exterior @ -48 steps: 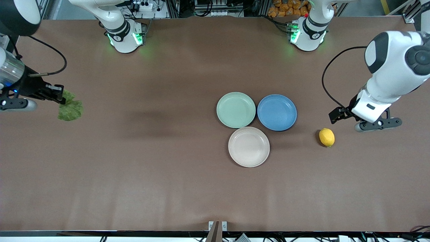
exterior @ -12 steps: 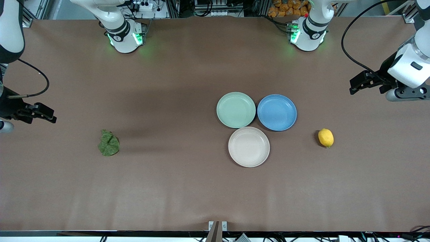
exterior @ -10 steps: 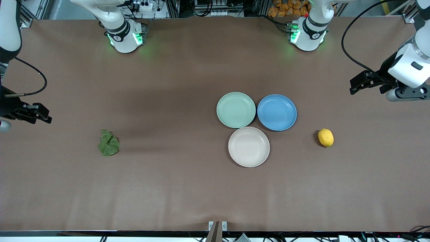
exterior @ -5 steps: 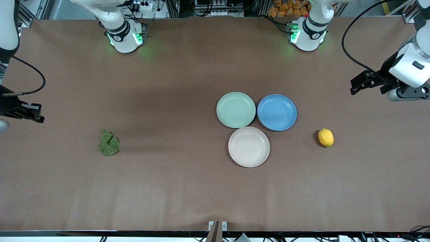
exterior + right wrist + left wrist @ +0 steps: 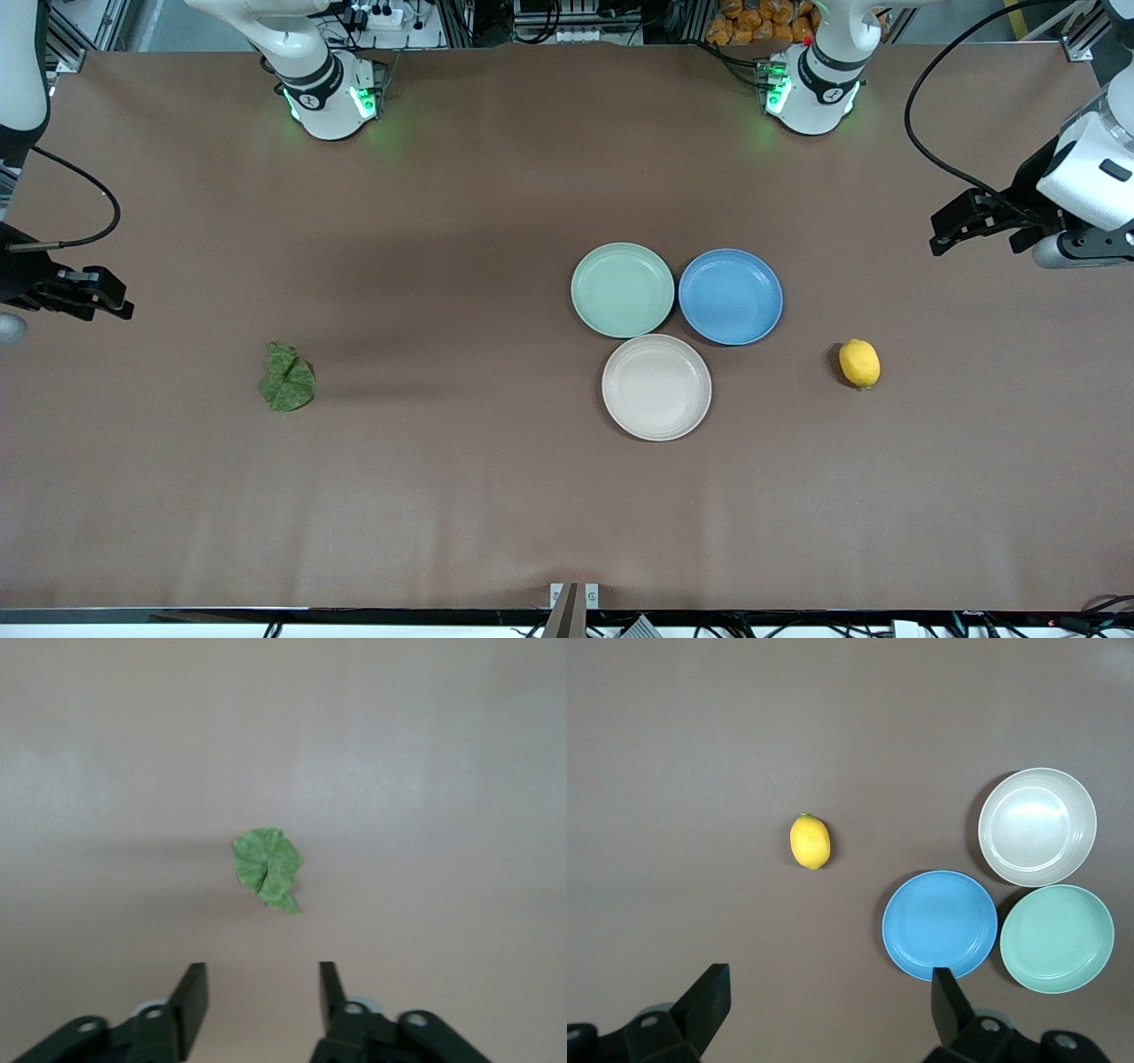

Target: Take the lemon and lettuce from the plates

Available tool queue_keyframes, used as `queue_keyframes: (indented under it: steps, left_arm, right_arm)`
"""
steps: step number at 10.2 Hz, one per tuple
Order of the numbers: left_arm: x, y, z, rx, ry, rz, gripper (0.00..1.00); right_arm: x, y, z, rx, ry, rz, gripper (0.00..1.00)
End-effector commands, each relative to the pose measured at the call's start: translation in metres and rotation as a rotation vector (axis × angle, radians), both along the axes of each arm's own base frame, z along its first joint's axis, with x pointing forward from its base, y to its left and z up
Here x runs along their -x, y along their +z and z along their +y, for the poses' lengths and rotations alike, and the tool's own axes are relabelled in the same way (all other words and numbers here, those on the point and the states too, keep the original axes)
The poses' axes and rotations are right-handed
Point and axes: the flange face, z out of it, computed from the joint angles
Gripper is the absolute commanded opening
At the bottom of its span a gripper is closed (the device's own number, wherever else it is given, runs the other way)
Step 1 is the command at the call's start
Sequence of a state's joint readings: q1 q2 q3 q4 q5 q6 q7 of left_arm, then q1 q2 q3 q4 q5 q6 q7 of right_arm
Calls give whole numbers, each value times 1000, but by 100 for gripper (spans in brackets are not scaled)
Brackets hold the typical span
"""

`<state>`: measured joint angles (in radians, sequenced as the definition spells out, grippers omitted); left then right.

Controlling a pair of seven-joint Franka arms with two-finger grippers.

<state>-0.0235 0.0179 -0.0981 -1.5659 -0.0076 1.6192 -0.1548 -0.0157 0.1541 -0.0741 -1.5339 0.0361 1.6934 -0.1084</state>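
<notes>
The lemon [image 5: 860,363] lies on the bare table toward the left arm's end, beside the blue plate; it also shows in the left wrist view [image 5: 810,841]. The lettuce [image 5: 287,379] lies on the bare table toward the right arm's end, also in the right wrist view [image 5: 267,867]. The mint green plate [image 5: 623,290] and the beige plate [image 5: 656,387] sit empty at mid-table. My left gripper [image 5: 955,228] is open and empty, raised over the table's left-arm end. My right gripper [image 5: 108,299] is open and empty, raised over the right-arm end.
An empty blue plate [image 5: 731,296] touches the mint green plate and stands next to the beige one. The two arm bases [image 5: 328,93] [image 5: 811,89] stand along the table's edge farthest from the front camera.
The lettuce, held by my right gripper earlier, now lies on the table. Both grippers have drawn away toward the table's ends. The lemon and plates have not moved.
</notes>
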Motion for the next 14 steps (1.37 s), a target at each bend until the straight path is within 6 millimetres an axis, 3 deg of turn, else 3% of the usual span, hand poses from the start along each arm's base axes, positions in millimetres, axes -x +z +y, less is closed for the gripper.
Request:
queue_keyframes:
  steps: [1, 3, 4, 6, 9, 10, 13, 14]
  left_arm:
    - [-4, 5, 2, -12, -26, -14, 100]
    - [-4, 4, 3, -36, -27, -15, 100]
    - [-4, 3, 1, -70, -40, -17, 100]
    - [-4, 5, 2, -65, -35, -20, 100]
    - [-4, 4, 2, -55, -32, -17, 100]
    - [-3, 5, 0, -29, -32, -16, 100]
    - [-3, 5, 0, -20, -29, -15, 100]
    - [-3, 4, 0, -20, -30, -13, 100]
  right_arm:
    - [3, 5, -2, -9, 0, 12, 84]
    - [3, 4, -1, -11, 1, 17, 56]
    - [2, 3, -1, -11, 1, 18, 47]
    - [1, 1, 1, -12, 3, 21, 42]
    - [1, 0, 1, -13, 3, 23, 51]
    - [0, -2, 1, -27, 0, 25, 47]
    - [0, -4, 0, -35, -4, 27, 19]
    - [0, -5, 0, -35, -4, 30, 18]
